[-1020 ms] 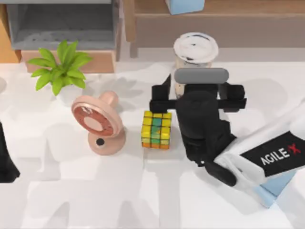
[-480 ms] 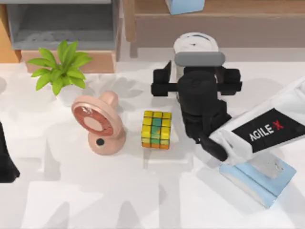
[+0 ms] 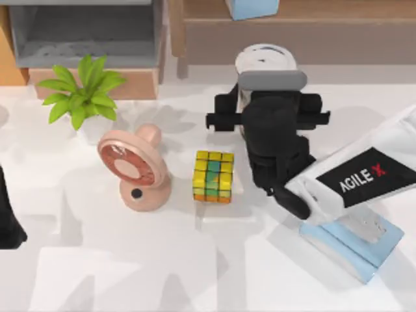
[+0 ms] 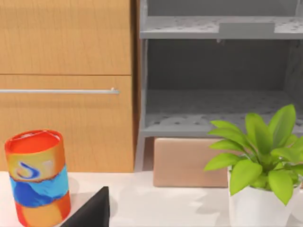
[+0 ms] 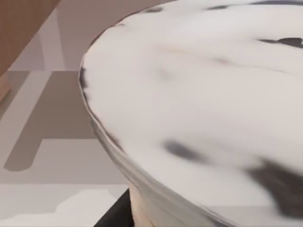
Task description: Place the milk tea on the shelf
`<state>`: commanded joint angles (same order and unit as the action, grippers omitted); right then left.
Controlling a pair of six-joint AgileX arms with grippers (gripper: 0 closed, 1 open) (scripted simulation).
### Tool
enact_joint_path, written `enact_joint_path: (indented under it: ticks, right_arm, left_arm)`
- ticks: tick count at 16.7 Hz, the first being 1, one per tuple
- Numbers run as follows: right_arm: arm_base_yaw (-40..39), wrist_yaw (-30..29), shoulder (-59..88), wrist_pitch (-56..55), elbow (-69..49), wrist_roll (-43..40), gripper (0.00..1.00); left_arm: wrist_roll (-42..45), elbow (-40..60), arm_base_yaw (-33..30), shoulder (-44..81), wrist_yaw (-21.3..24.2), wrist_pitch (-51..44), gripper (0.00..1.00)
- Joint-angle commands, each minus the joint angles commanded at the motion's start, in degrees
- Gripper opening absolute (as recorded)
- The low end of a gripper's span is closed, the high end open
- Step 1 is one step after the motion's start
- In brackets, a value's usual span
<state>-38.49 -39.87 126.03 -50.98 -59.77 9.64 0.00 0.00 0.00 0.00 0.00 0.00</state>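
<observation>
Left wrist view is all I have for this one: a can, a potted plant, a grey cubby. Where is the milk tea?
Observer: In the top view, the milk tea is just in front of the shelf, to the right of the plant.
Operator: Is it on the shelf yet?
Observer: No. The shelf's top carries a light blue object, not the cup.
Operator: Which arm is on it?
Observer: The right tool is right at the cup, with its wrist view close over the white lid. The left arm is parked at the table's left edge.
</observation>
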Motion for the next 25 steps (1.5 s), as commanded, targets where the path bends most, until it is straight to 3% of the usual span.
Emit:
enact_joint_path:
  ticks: [6,7,25]
  right_arm:
    - [0.0,0.0,0.0,0.0,0.0,0.0,0.02]
    - [0.0,0.0,0.0,0.0,0.0,0.0,0.0]
    - [-0.1,0.0,-1.6,1.9,0.0,0.2,0.0]
  left_arm:
    - [0.0,0.0,0.0,0.0,0.0,0.0,1.0]
    - [0.0,0.0,0.0,0.0,0.0,0.0,1.0]
    - [0.0,0.0,0.0,0.0,0.0,0.0,1.0]
